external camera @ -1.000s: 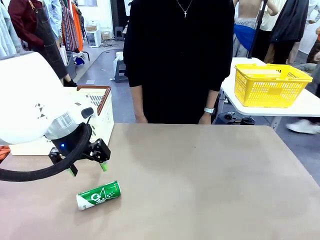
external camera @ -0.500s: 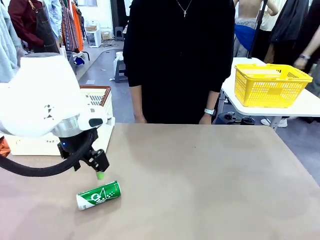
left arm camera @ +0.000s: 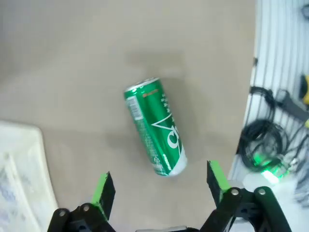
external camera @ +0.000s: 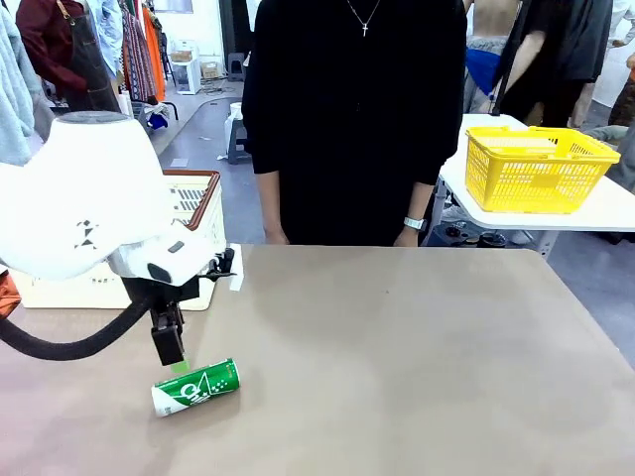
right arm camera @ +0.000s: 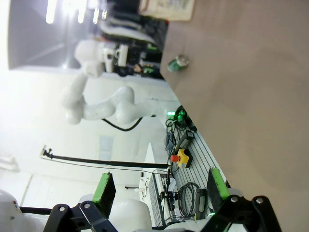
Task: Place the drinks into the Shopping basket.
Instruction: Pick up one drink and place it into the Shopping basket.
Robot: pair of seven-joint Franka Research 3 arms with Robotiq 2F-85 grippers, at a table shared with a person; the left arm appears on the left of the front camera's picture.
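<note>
A green can with white markings (external camera: 196,387) lies on its side on the brown table, near the front left. My left gripper (external camera: 175,361) hangs just above the can's left end, seen edge-on. In the left wrist view the can (left arm camera: 155,133) lies just ahead of the wide gap between the green pads of that open gripper (left arm camera: 159,186), which holds nothing. The cream-white Shopping basket (external camera: 198,194) with its brown rim stands behind the left arm at the table's left edge. My right gripper (right arm camera: 159,186) is open and empty, off to the table's side, with the can (right arm camera: 177,63) far off.
A person in black stands at the table's far edge, hands (external camera: 407,236) by the edge. A yellow mesh basket (external camera: 536,169) sits on a separate white table at the right. The front table edge and cables (left arm camera: 263,140) lie close beside the can.
My left gripper has swung round so its fingers now show edge-on, and has come down slightly toward the can. The can has not moved.
</note>
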